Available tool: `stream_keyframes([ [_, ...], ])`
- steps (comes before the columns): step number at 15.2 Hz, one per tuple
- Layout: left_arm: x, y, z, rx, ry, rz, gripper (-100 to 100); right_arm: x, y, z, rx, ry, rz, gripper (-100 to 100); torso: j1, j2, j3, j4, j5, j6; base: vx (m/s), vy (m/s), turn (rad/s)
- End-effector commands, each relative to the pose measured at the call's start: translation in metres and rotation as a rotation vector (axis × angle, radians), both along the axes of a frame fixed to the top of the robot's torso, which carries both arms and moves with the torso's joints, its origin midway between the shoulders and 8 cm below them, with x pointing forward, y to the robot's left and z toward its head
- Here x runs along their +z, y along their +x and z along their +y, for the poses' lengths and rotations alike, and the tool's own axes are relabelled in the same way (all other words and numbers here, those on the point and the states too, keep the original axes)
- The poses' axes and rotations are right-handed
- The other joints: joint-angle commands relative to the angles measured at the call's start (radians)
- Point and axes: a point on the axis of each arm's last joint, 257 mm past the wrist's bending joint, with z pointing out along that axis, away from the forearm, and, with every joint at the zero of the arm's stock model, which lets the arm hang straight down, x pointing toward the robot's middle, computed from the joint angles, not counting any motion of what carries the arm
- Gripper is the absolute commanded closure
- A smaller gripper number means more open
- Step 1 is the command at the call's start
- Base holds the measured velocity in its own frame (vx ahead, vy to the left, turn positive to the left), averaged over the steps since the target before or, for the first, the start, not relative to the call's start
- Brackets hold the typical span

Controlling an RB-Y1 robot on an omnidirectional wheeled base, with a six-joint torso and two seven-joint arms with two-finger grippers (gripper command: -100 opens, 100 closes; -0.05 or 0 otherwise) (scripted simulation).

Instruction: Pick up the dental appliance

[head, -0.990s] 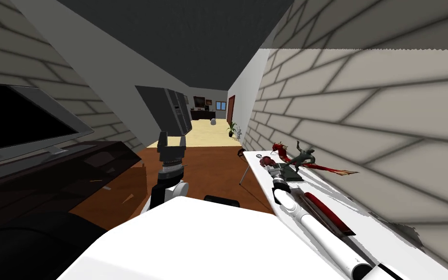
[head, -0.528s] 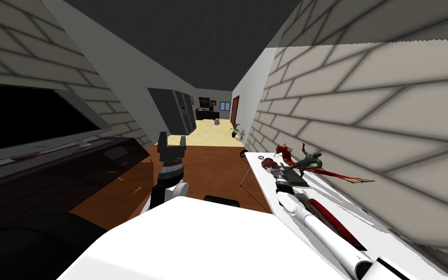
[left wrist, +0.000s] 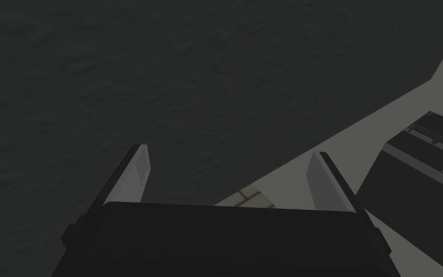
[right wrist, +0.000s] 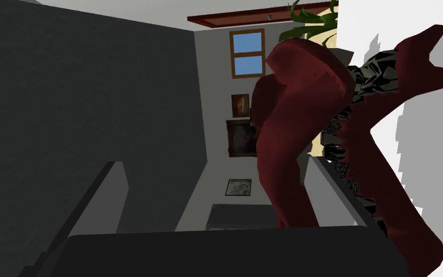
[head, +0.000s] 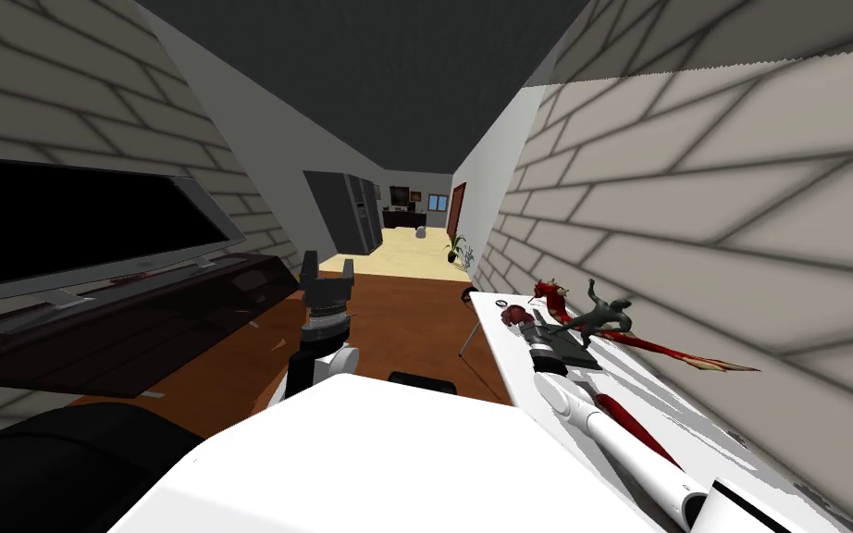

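Right pincer [right wrist: 214,163] open, dark red dental appliance [right wrist: 302,91] between its fingers, counter [head: 496,339] far end; left pincer [left wrist: 229,150] open.

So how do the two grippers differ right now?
The left gripper points upward, off to the side of the table; the right gripper reaches low along that table. The left gripper has nothing between its fingers; the right gripper has the dark red appliance between its fingers, near one finger. Both are open.
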Motion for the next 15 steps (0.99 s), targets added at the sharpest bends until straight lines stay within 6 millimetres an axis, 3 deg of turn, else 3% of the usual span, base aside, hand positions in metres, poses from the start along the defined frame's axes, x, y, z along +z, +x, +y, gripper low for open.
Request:
stream_keyframes([
  [1, 0.000, 0.000, 0.000, 0.000, 0.000, 0.000, 0, 0.001, -0.004, 0.003, 0.027, -0.075, -0.003, -100, 0.000, 0.000, 0.000, 0.000, 0.000, 0.000, -0.020, -0.079, 0.164],
  [7, 0.000, 0.000, 0.000, 0.000, 0.000, 0.000, 0, -0.013, -0.018, 0.014, 0.085, -0.187, 0.016, -100, -0.004, -0.002, -0.001, -0.001, -0.002, 0.000, -0.014, -0.063, 0.122],
  [11, 0.000, 0.000, 0.000, 0.000, 0.000, 0.000, 0, 0.018, 0.002, -0.006, 0.069, -0.190, -0.004, -100, -0.002, -0.005, -0.003, -0.002, -0.002, 0.001, 0.007, 0.047, 0.037],
  [12, 0.000, 0.000, 0.000, 0.000, 0.000, 0.000, 0, 0.009, -0.004, 0.000, 0.071, -0.186, 0.000, -100, 0.000, -0.006, -0.004, -0.002, -0.001, 0.000, 0.016, 0.052, 0.009],
  [13, 0.000, 0.000, 0.000, 0.000, 0.000, 0.000, 0, 0.010, -0.002, -0.001, 0.071, -0.186, 0.000, 100, -0.001, -0.006, -0.004, -0.002, -0.002, 0.001, 0.005, 0.019, 0.002],
  [15, 0.000, 0.000, 0.000, 0.000, 0.000, 0.000, 0, 0.007, -0.003, 0.000, 0.071, -0.185, 0.005, 100, -0.003, -0.004, -0.002, 0.000, 0.000, 0.001, 0.001, 0.005, 0.003],
])
